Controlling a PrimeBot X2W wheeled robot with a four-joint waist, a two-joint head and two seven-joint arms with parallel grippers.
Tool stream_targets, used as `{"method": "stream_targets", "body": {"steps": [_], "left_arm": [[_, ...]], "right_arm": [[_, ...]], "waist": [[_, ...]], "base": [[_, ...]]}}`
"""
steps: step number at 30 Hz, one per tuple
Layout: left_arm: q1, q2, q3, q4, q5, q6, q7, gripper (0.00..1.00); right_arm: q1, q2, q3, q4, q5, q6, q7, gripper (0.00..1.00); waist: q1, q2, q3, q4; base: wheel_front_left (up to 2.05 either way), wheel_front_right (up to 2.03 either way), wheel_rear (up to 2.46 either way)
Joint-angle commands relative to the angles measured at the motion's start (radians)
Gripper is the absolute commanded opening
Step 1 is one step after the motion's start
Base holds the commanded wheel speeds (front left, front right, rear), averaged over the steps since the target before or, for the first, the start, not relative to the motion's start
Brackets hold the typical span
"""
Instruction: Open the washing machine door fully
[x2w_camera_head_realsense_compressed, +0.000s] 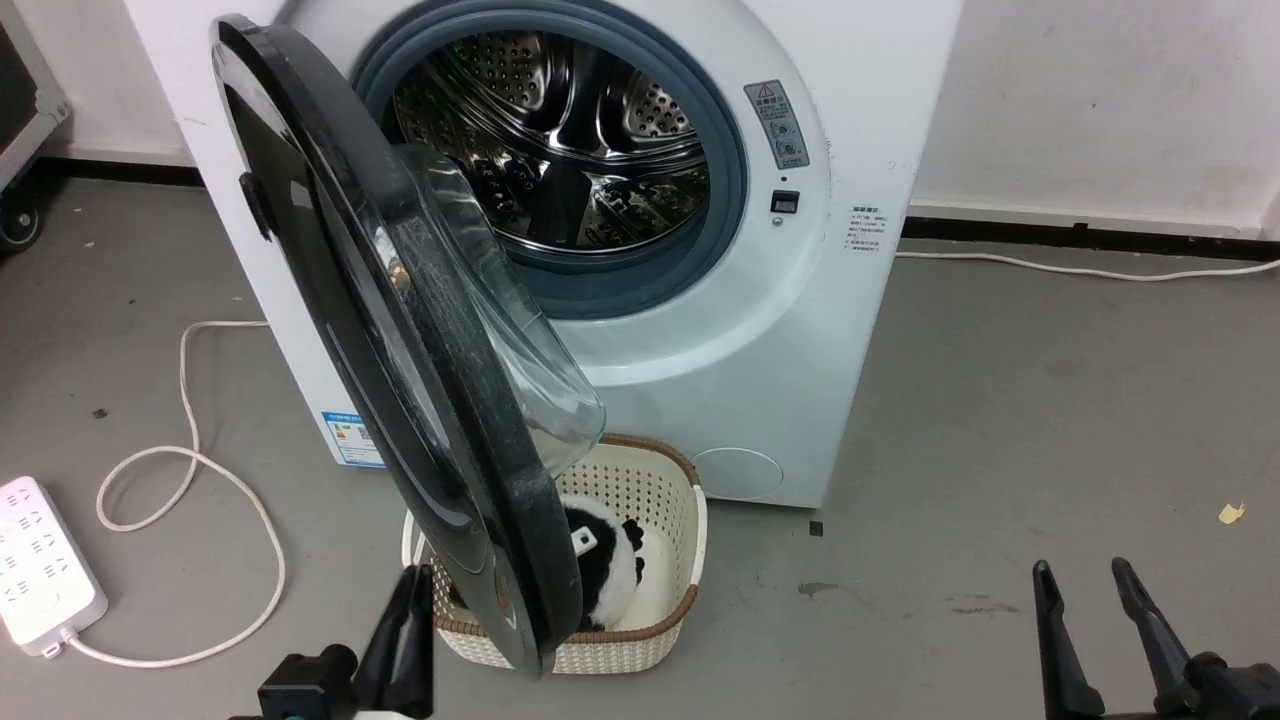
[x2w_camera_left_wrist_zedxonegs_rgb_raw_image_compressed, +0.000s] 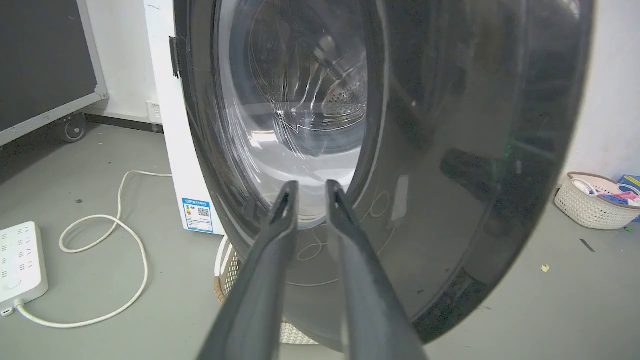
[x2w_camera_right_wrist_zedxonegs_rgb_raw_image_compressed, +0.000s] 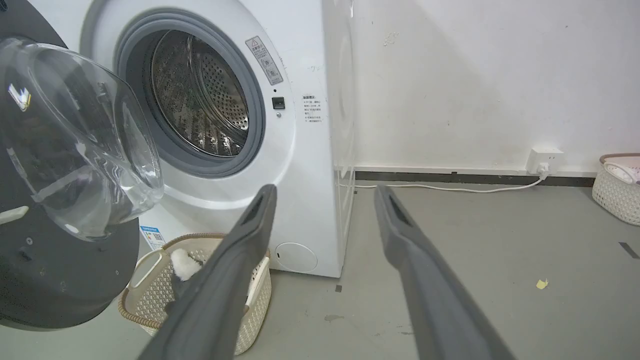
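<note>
The washing machine door (x2w_camera_head_realsense_compressed: 340, 300) is standing swung well out from the washing machine (x2w_camera_head_realsense_compressed: 800, 330), hinged on the robot's left and turned almost edge-on in the head view, its glass bowl facing the bare drum and its lower rim hanging over a woven basket (x2w_camera_head_realsense_compressed: 690, 520) that is holding a black-and-white plush toy (x2w_camera_head_realsense_compressed: 600, 570). The left gripper (x2w_camera_head_realsense_compressed: 413, 570) is hovering by the door's glossy outer face low down, fingers drawn close with a slim gap and pinching nothing; whether it is touching the door cannot be told. The right gripper (x2w_camera_head_realsense_compressed: 1080, 565) is waiting well apart to the right, fingers spread wide and empty.
</note>
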Motion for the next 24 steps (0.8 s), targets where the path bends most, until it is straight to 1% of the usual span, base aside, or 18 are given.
{"method": "stream_targets", "body": {"steps": [1, 4, 7, 11, 17, 21, 24], "left_arm": [[0.01, 0.003, 0.0, 0.0, 0.007, -0.006, -0.006, 0.0], [0.005, 0.003, 0.006, -0.017, 0.015, -0.008, -0.006, 0.0], [-0.005, 0.002, 0.029, -0.066, 0.018, -0.001, -0.006, 0.0], [-0.037, 0.002, 0.082, -0.197, 0.029, 0.03, -0.006, 0.0], [-0.13, 0.001, 0.151, -0.433, 0.02, 0.062, -0.006, 0.0], [-0.188, 0.001, 0.131, -0.545, 0.049, 0.067, -0.002, 0.0], [-0.203, 0.001, 0.084, -0.578, 0.077, 0.065, 0.058, 0.0]], "right_arm": [[0.003, 0.004, 0.0, 0.004, 0.007, 0.001, -0.008, 1.0], [0.002, 0.004, -0.001, 0.001, 0.009, 0.001, -0.008, 1.0], [-0.001, 0.004, -0.005, -0.007, 0.01, 0.001, -0.008, 1.0], [-0.003, 0.004, -0.008, -0.015, 0.01, 0.001, -0.009, 1.0], [-0.015, 0.004, -0.009, -0.028, 0.009, 0.001, -0.009, 1.0], [-0.02, 0.004, -0.012, -0.037, 0.015, 0.001, -0.009, 1.0], [-0.02, 0.004, -0.009, -0.037, 0.014, 0.001, -0.009, 1.0]], "waist": [[0.0, 0.0, -0.001, 0.0], [0.0, 0.0, -0.001, 0.002], [0.0, 0.0, 0.0, 0.004], [0.0, 0.0, 0.004, 0.006], [0.0, 0.0, 0.013, -0.001], [0.0, 0.0, 0.017, -0.004], [0.0, 0.0, 0.02, -0.008]], "base": [[0.0, 0.0, 0.0], [0.0, 0.0, 0.0], [0.0, 0.0, 0.0], [0.0, 0.0, 0.0], [0.0, 0.0, 0.0], [0.0, 0.0, 0.0], [0.0, 0.0, 0.0]]}}
